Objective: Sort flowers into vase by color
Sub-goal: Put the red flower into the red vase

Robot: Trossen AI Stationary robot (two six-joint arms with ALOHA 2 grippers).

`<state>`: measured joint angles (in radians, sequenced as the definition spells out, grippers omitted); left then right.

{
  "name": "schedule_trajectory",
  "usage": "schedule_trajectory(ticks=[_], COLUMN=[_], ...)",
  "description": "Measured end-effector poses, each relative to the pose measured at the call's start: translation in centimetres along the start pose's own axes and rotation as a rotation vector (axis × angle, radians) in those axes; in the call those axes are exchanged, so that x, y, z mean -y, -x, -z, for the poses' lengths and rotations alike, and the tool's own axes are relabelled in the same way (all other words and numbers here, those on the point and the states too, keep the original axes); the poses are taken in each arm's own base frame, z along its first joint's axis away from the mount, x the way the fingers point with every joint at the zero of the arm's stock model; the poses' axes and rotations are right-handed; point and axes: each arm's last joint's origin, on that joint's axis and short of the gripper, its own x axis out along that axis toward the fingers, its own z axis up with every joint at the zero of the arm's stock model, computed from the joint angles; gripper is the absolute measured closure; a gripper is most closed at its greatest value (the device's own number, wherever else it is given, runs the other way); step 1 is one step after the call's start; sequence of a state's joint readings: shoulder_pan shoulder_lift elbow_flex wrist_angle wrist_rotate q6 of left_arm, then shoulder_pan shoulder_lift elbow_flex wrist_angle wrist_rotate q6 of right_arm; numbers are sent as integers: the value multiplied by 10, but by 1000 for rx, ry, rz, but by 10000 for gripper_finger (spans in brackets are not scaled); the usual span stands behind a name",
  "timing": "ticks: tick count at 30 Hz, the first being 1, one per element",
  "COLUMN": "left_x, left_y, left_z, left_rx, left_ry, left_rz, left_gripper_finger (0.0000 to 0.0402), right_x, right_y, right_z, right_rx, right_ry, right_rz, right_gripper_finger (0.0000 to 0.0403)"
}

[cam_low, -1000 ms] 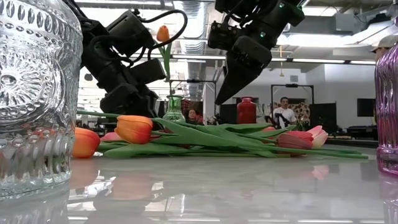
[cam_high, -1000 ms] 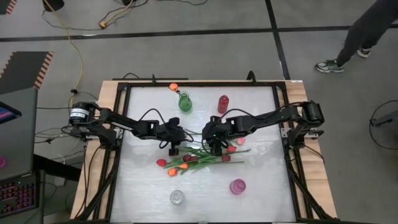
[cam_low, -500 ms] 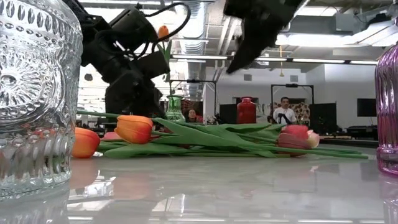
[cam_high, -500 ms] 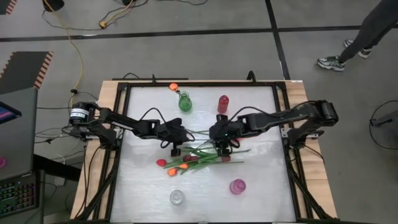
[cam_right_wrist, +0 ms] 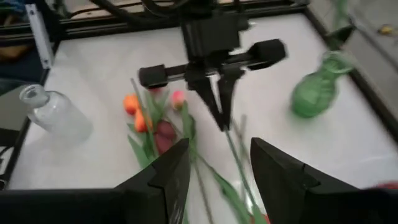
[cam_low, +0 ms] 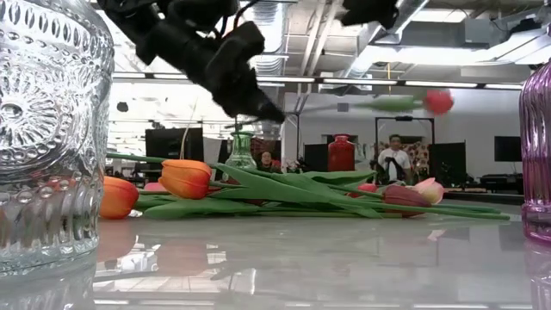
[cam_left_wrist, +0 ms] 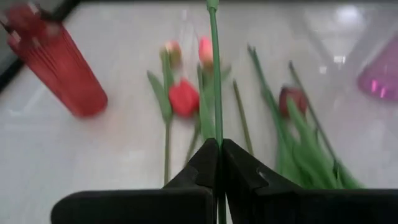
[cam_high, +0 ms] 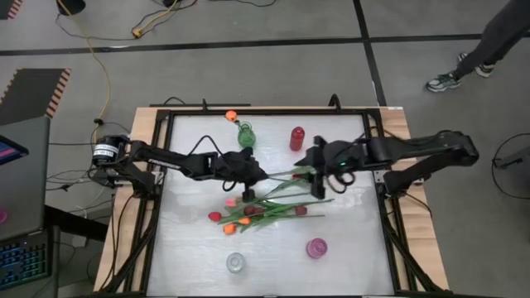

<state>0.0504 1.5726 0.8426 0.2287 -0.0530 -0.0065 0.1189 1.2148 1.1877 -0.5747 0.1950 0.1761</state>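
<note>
White table point(cam_high: 190, 248): flowers point(cam_high: 265, 211) lying mostly unsorted mid-table.
Left gripper point(cam_high: 258, 176) pinching one green stem point(cam_left_wrist: 215, 74); right gripper point(cam_high: 317, 159) standing spread, holding nothing; one orange tulip point(cam_high: 231, 115) sitting in green vase point(cam_high: 246, 136).

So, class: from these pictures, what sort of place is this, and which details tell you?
Probably a robotics lab or open workshop. A framed table stands on a bare taped floor with loose cables; exposed ducts and strip lights run overhead; people sit far behind the flowers.
</note>
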Motion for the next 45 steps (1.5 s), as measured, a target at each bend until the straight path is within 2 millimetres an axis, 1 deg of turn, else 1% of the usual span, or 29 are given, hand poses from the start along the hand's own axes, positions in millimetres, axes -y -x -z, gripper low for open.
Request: schedule_trajectory(ticks=[5, 10, 15, 18, 21, 24, 27, 30, 33, 37, 43, 45], left_x=[-5, -14, -22, -27, -30, -31, -31, -29, -25, -19, -11, -9], left_y=[1, 2, 3, 3, 5, 7, 9, 10, 10, 10, 11, 11], left_z=[-13, -19, -20, -20, -25, -31, -37, -39, -40, -40, -43, -42], left_rx=[160, 238, 253, 262, 318, 384, 440, 469, 474, 473, 498, 495], left_ry=[76, 143, 187, 197, 203, 190, 189, 171, 164, 135, 111, 104], left_rz=[-13, -33, -100, -134, -144, -144, -136, -118, -96, -82, -62, -59], left_gripper_finger=[401, 401, 401, 401, 401, 401, 401, 401, 401, 401, 401, 401], right_x=[10, 15, 12, 9, 7, 4, 1, -1, -2, 2, 12, 13], right_y=[33, 59, 75, 78, 71, 58, 41, 25, 16, 11, 1, -2], right_z=[9, 16, 20, 27, 45, 68, 84, 93, 91, 83, 73, 70], right_rx=[-23, -7, 35, 50, 36, 34, 95, 196, 335, 484, 559, 578], right_ry=[-17, -60, -70, -78, -106, -153, -205, -226, -219, -201, -177, -162], right_rz=[107, 221, 260, 275, 290, 284, 255, 219, 200, 212, 277, 266], right_gripper_finger=[210, 210, 210, 210, 210, 210, 210, 210, 210, 210, 210, 210])
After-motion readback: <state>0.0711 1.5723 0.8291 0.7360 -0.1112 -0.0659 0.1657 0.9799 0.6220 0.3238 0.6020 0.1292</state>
